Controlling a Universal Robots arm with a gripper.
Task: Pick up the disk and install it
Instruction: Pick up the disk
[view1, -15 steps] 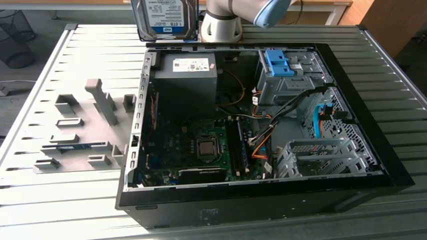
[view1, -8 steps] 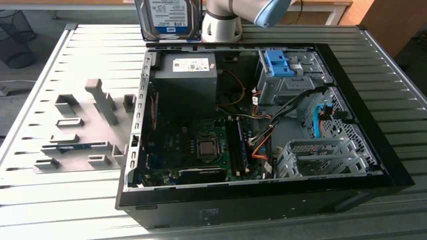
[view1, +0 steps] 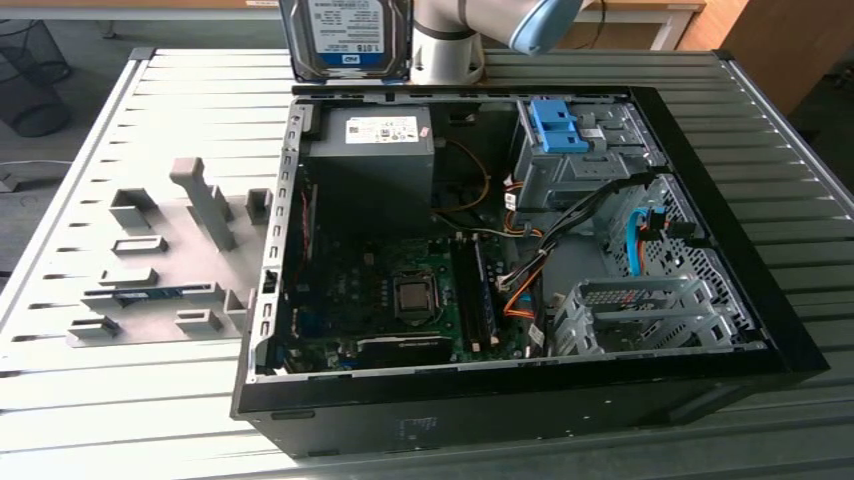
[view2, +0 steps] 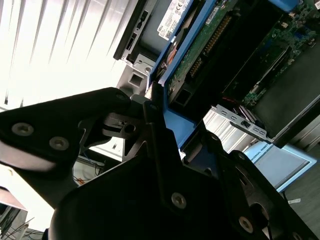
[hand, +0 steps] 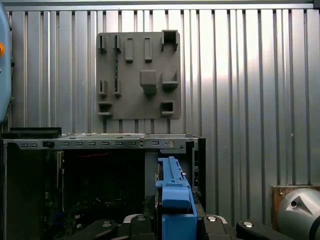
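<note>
Holding the disk (view1: 344, 38) off the table, I am seeing it at the top edge of the exterior view, a little left of centre. It is standing upright with its white-and-blue label facing the camera. Just to the exterior view's right of it, the arm's pale base (view1: 447, 50) is standing on the slatted metal table (view1: 134, 400).

In the second wrist view the gripper (view2: 177, 131) is pinching the disk's blue caddy between its black fingers (view2: 150, 117), and the drive's green circuit board is showing beyond them. The far fingertip is partly hidden, but it seems to be pressing on the frame too.

Lower in the exterior view, the open computer case (view1: 747, 300) is lying on its side. The power supply (view1: 374, 150) is sitting in its upper left, a blue bracket (view1: 558, 125) in the upper right bay, and the motherboard (view1: 400, 290) is lying below. A grey fixture board (view1: 167, 250) is lying at the exterior view's left, apart from the case.
</note>
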